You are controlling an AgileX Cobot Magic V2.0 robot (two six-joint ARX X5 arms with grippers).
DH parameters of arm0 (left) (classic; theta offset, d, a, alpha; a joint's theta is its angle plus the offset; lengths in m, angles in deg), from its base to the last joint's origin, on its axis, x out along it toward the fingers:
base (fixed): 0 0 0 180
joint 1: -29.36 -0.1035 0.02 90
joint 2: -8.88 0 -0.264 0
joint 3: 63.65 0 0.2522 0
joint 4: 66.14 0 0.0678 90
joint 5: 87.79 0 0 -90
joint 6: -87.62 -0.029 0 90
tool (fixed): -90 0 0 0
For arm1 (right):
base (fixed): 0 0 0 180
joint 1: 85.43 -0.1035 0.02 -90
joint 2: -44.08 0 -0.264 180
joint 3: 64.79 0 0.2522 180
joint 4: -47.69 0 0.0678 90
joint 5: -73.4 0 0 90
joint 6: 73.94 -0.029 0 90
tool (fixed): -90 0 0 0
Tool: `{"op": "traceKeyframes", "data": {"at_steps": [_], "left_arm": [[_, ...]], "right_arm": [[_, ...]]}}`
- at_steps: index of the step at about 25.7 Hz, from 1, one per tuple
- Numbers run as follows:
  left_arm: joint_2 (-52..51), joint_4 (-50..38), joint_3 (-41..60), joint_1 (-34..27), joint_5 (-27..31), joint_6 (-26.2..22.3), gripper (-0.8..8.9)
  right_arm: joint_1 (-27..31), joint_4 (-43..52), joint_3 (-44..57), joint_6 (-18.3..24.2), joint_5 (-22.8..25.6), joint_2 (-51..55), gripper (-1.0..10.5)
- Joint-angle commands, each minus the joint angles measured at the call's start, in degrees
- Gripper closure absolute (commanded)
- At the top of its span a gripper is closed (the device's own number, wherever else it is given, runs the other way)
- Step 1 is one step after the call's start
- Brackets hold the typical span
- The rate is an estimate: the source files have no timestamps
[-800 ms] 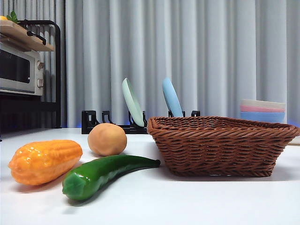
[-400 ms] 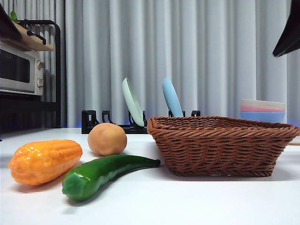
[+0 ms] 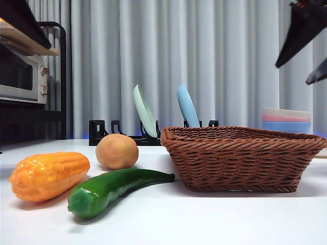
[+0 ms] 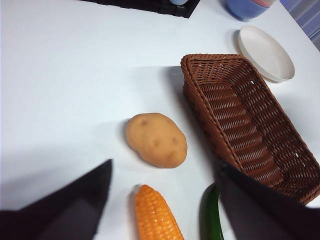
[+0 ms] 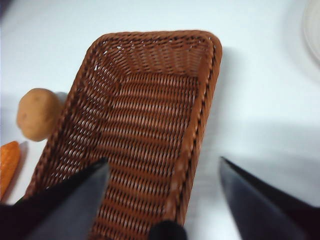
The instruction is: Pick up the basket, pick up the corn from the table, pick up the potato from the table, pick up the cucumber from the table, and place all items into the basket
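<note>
The brown wicker basket [image 3: 240,158] stands on the white table [image 3: 204,219] at the right, with nothing in it. To its left lie the tan potato [image 3: 117,151], the orange corn [image 3: 48,175] and the green cucumber [image 3: 115,189]. My right gripper [image 3: 293,74] hangs open high above the basket's right end. Its wrist view looks down into the basket [image 5: 150,130] between the open right gripper [image 5: 162,161]. My left gripper [image 4: 164,167] is open, high over the potato [image 4: 156,139], corn [image 4: 155,215] and cucumber [image 4: 211,217]. It shows as a dark tip [image 3: 20,20] at the top left.
A black rack [image 3: 102,132] holding a green plate [image 3: 144,111] and a blue plate [image 3: 187,106] stands behind the basket. Stacked bowls [image 3: 286,120] sit at the back right. A microwave [image 3: 20,76] on a shelf is at the left. A white plate [image 4: 265,52] lies beyond the basket.
Both arms have come into the front view from the top corners. The right gripper has dropped lower over the basket. The objects on the table have not moved.
</note>
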Motion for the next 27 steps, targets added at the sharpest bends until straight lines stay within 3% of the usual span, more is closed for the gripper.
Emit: {"op": "traceKeyframes", "data": {"at_steps": [1, 7, 13, 18, 22, 27], "left_arm": [[0.5, -0.8, -0.1, 0.0, -0.4, 0.1, 4.36], [0.6, -0.8, -0.1, 0.0, -0.4, 0.2, 4.36], [0.6, -0.8, -0.1, 0.0, -0.4, 0.2, 4.36], [0.7, 0.3, -0.1, 0.0, -0.4, 0.2, 4.36], [1.2, 0.8, -0.1, 1.6, -0.4, 0.7, 3.93], [6.6, -3.8, -0.1, 7.6, -0.1, 6.9, 3.33]], "right_arm": [[0.0, 1.6, -0.3, 0.5, 0.0, -4.2, 5.8], [0.0, 2.1, -2.3, 0.5, -0.8, -14.8, 5.8], [0.0, 2.9, -3.9, 0.4, -4.5, -23.4, 5.9], [0.0, 3.3, -4.1, 0.0, -4.6, -26.1, 9.6], [0.0, 3.2, -5.8, -3.0, -4.6, -24.3, 9.6], [0.0, 3.1, -10.2, -4.3, -4.6, -19.2, 9.6]]}}
